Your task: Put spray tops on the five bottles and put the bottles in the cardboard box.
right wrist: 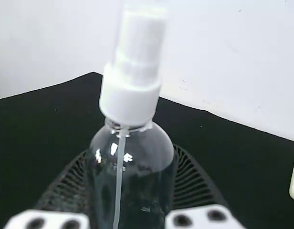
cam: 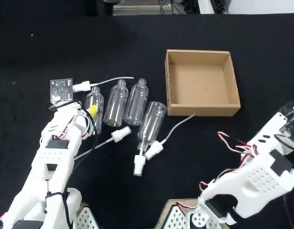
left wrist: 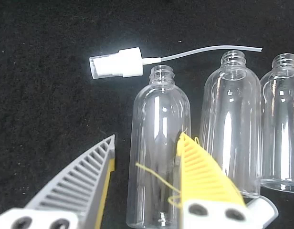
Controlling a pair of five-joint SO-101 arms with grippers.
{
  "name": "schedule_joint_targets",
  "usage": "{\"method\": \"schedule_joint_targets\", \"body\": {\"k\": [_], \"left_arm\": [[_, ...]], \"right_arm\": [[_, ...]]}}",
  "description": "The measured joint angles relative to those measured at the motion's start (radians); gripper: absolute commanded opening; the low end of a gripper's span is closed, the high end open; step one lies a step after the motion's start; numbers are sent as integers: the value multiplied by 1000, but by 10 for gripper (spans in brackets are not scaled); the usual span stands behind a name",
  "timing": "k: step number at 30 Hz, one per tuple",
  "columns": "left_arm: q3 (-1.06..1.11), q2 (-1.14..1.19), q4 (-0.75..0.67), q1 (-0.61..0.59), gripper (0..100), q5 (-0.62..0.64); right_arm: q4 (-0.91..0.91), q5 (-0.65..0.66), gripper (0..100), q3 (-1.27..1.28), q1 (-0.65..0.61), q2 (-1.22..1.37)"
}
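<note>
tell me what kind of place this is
Probably a robotics lab bench: a white left arm and right arm at a black-covered table, clear bottles and a cardboard box laid out as work pieces, cables along the far edge.

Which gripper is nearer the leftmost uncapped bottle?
Left. The left gripper straddles the leftmost bottle, jaws open; the right gripper is far off to the right of the box, shut on a capped bottle.

I'm working at what looks like a robotics lab bench: a table (cam: 80,43) draped in black cloth, tangled cables (cam: 178,5) behind it, a plain white wall (right wrist: 233,57) past its edge.
</note>
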Motion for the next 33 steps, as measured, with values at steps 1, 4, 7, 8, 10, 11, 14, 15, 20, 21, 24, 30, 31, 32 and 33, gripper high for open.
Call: {"method": "schedule_joint_targets", "body": {"k": [1,4,7,8,10,11,14,15,20,21,24,30,31,32,33], "left_arm": [[0,0,0,0,202,0],[0,0,0,0,202,0],[0,0,0,0,202,0],[0,0,0,0,202,0],[0,0,0,0,202,0],[0,0,0,0,202,0],[0,0,0,0,202,0],[0,0,0,0,202,0],[0,0,0,0,202,0],[0,0,0,0,202,0],[0,0,0,0,202,0],[0,0,0,0,202,0],[0,0,0,0,202,0],[0,0,0,0,202,0],[0,0,0,0,202,0]], "right_arm": [[-15,0,11,0,0,18],[-43,0,13,0,0,49],[-49,0,57,0,0,52],[-49,0,88,0,0,52],[-49,0,135,0,0,60],[-49,0,146,0,0,60],[-49,0,151,0,0,60],[-49,0,152,0,0,60],[-49,0,157,0,0,60],[-48,0,172,0,0,60],[-6,-2,270,-3,0,58],[44,-2,290,0,-21,61],[44,-2,288,0,-23,63],[44,-2,288,0,-23,61],[44,-2,287,0,-23,61]]}}
